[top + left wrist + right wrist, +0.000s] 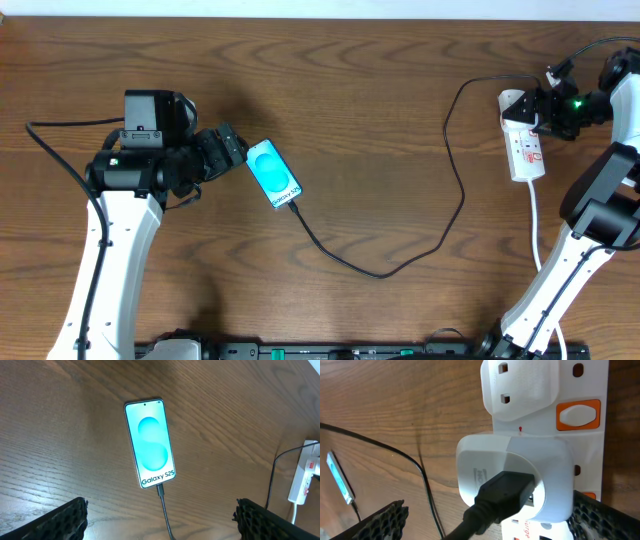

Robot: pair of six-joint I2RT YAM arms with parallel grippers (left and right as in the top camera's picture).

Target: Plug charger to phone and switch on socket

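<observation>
- White elongated power strip [527, 150] with orange-red switches is lying at the far right of the brown wooden table [380, 90]. Its long axis is running near to far, and its thick white cord [537, 215] is trailing toward the near edge.
- Over the strip's far end the right gripper [556, 108] is hovering, jaws standing wide apart and gripping nothing. This arm is much the nearer one to the switches.
- Seen from the right wrist, an orange-red rocker switch [577, 414] is sitting up and to the right of the white adapter [515, 475] carrying a thick black plug. Another switch is peeking out lower right, and I cannot tell which one is feeding the adapter's outlet.
- From the strip the long thin black charger cable [455, 190] is looping leftward to the small turquoise-screened phone [273, 175], where its tip appears to be sitting in the phone's end.
- Just left of the phone the left gripper [228, 150] is waiting, jaws wide and empty.
- Bare wood is lying open left of the strip, but the bulky adapter is crowding the switches, so a press is probably calling for a single fingertip.
</observation>
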